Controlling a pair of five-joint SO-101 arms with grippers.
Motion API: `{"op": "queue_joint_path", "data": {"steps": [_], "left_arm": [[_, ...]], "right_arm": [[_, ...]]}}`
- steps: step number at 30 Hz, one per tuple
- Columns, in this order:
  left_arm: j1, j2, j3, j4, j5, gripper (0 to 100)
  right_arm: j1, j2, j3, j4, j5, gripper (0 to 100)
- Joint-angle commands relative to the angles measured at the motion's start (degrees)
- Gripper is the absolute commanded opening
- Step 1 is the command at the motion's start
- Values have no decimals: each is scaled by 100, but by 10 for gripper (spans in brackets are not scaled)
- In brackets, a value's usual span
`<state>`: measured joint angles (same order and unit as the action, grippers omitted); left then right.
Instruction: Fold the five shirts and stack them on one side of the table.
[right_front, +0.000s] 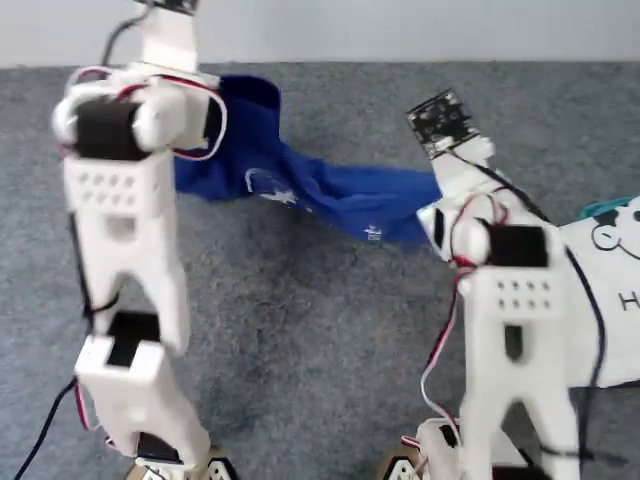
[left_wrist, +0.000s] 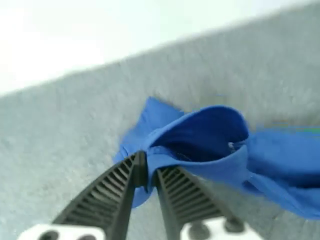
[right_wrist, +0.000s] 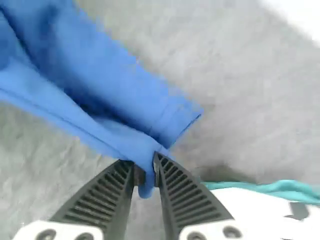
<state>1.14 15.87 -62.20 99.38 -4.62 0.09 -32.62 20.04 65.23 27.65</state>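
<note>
Left hand (left_wrist: 145, 161): clenched on the blue shirt (left_wrist: 210, 135); grips a bunched fold of cloth between ribbed black fingers (left_wrist: 112, 187), tips almost meeting around it.
Right hand (right_wrist: 145, 169): clenched on the same blue shirt (right_wrist: 75, 85); pinches a hemmed end, with a small tuft of cloth poking out between the fingers.
Left arm (right_front: 120, 200): white, stands at the left of the high view, upper part over the far-left end of the blue shirt.
Right arm (right_front: 500, 290): white, stands at the right of the high view, wrist end meeting the near-right end of the blue shirt.
Blue shirt, position: drawn out as a twisted band between the two hands, running from the far left toward the middle right of the counter (right_front: 300, 330); bulk gathered at the left end, narrowing toward the right; small pale print visible on the cloth.
Blue shirt, clearance above the counter along its length: cannot be told.
White shirt (right_front: 615, 345): lies at the right side of the counter, partly hidden under the right arm; teal collar and dark print showing; sits just beside the right hand in the right wrist view.
White shirt, contact with the blue shirt: cannot be told.
Counter: covered in grey, carpet-like material; pale wall (right_front: 400, 30) along its far edge.
</note>
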Motion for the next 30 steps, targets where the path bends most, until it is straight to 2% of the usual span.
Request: {"op": "queue_joint_path", "data": {"steps": [1,8,15,22,30], "left_arm": [[-220,-1046,-40,88,-35,13],[-949,-2171,-75,53,-35,13],[-1248,-3648,-31,-114,-44,13],[-1240,-4563,-22,-273,-70,13],[-1248,-4651,-22,-273,-70,13]], "right_arm": [[127,-664,-642,84,9,10],[673,-989,-1978,198,18,10],[892,-1455,-3182,848,9,10],[892,-2018,-3297,901,18,10],[892,-2237,-3297,901,35,10]]}}
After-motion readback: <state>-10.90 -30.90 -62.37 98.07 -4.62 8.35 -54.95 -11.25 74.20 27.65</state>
